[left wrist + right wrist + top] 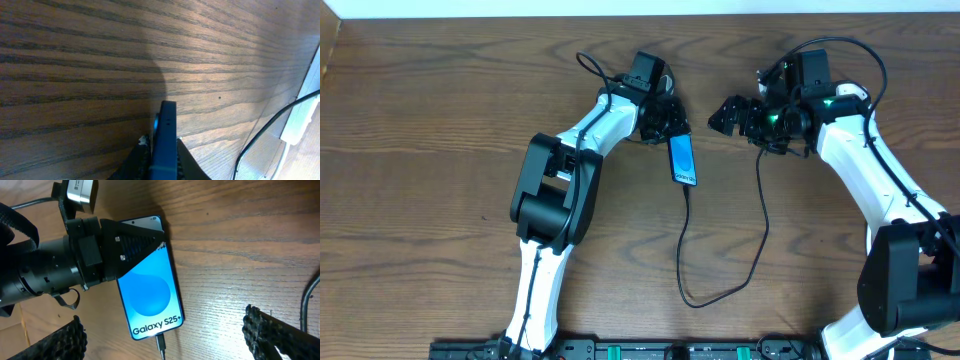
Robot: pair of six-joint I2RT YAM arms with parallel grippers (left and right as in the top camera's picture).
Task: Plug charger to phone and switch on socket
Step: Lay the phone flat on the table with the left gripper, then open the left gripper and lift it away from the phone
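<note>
1. Right wrist view: left gripper [142, 247] is clamped on the top end of the phone [150, 297], screen up, mid-table [440, 120].
2. Charger [684, 250] tip meets the phone's bottom edge.
3. Right gripper [740, 118] is spread wide and holds nothing.

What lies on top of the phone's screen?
One black finger of the left gripper covers the upper screen of the phone; that part is hidden. The blue lower part is bare.
</note>
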